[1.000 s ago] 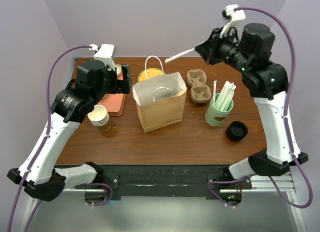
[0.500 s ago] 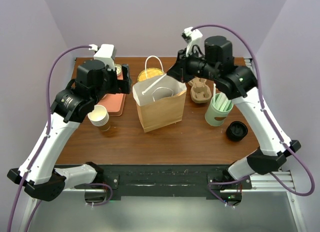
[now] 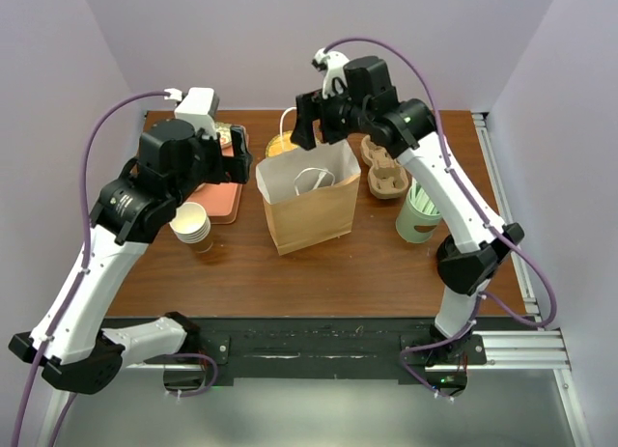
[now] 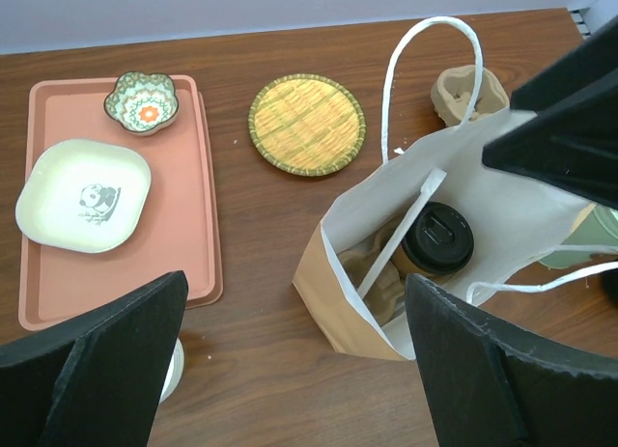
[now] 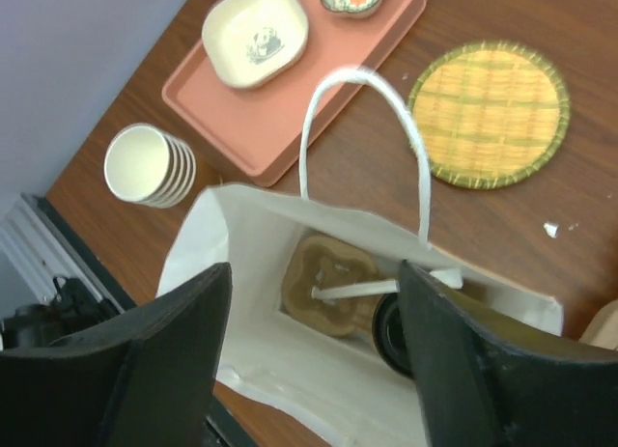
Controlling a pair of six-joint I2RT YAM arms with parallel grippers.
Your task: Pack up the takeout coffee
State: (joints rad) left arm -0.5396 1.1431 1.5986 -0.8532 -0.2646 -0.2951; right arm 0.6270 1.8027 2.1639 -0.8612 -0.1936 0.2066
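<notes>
From above, a brown paper bag stands open in the middle of the worktop. The right pincer hangs over the bag's back rim. The left pincer hovers to the left of the bag, above a pink tray. A stack of lidless cups sits near the tray's front corner, and a green cup of straws stands to the right of the bag. The coffee cannot be seen from here.

In the left wrist view, the left pincer is spread wide and holds nothing. The takeout coffee stands inside the bag with its black lid up, beside a cardboard carrier. A white straw leans across the bag's opening. The tray carries a panda plate and a flowered bowl. A woven mat lies behind the bag.

In the right wrist view, the right pincer looks at a slant into the bag, its fingers apart and empty. Below lie the straw and the carrier. The coffee's lid is half hidden by the right finger.
</notes>
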